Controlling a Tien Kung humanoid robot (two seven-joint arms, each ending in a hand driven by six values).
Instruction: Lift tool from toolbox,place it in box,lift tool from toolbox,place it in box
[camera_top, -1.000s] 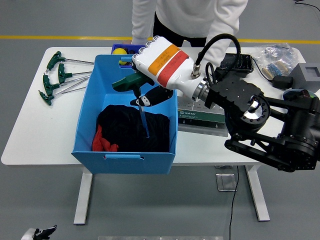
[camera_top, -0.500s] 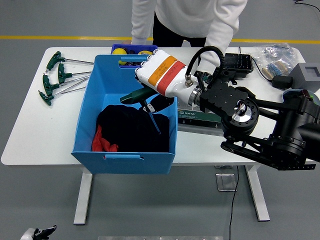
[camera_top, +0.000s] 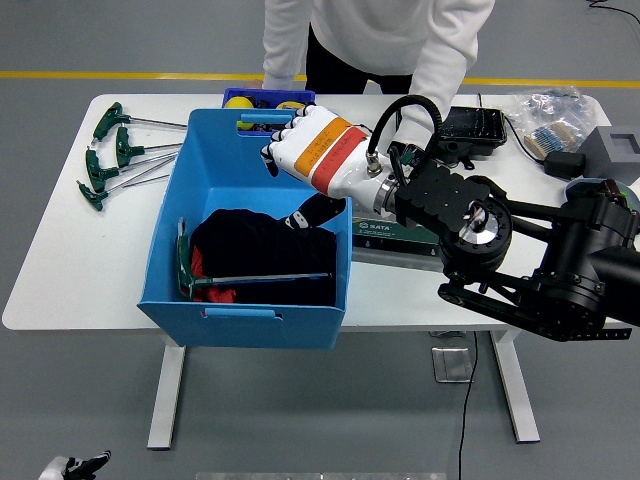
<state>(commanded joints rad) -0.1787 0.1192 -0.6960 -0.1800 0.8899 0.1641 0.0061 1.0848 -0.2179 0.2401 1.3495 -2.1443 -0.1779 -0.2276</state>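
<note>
The blue box (camera_top: 172, 222) stands on the table's left half. In it a green-handled T wrench (camera_top: 232, 279) lies across a black cloth (camera_top: 262, 255) near the front wall, its handle at the left. My right hand (camera_top: 292, 170), in a white cover with an orange and red band, hangs over the box's right side with fingers spread, holding nothing. The green toolbox (camera_top: 392, 236) lies right of the box, mostly hidden by my arm. My left arm is out of view but for the tip of the hand at the bottom left corner.
Several green T-handle wrenches (camera_top: 112, 155) lie on the table left of the box. A small blue tray with yellow things (camera_top: 258, 102) sits behind the box. A person in white stands at the far side, hands near the table. Bags and a grey case (camera_top: 616, 150) lie at the right.
My right hand has let go of the T wrench. The wrench has dropped onto the cloth in the box. The hand has opened and risen slightly.
</note>
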